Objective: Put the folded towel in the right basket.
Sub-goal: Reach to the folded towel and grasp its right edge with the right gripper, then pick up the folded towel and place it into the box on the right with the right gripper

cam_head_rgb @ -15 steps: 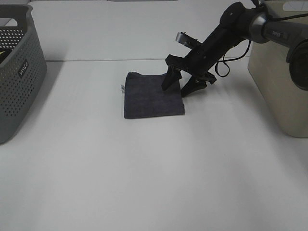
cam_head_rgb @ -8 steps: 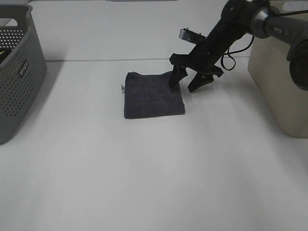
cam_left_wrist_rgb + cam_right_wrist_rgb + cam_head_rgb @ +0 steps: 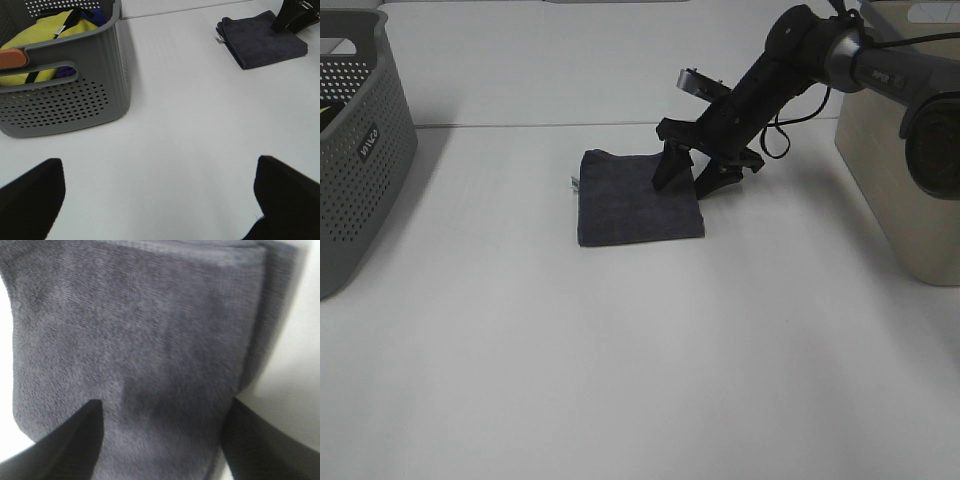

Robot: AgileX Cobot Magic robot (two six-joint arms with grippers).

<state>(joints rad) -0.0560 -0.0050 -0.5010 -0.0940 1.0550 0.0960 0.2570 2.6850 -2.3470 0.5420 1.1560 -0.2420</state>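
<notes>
The folded dark grey towel lies flat on the white table, left of the beige right basket. My right gripper is open at the towel's right edge, one finger over the towel, the other just off it. The right wrist view is filled by the towel. My left gripper is open and empty, high over bare table, far from the towel.
A grey perforated basket stands at the left edge; the left wrist view shows the grey basket holding yellow and other cloths. A cable loops beside the right arm.
The right gripper rose and shifted right half a second ago, then came back down to the towel's right edge, still open. The towel has not moved.
</notes>
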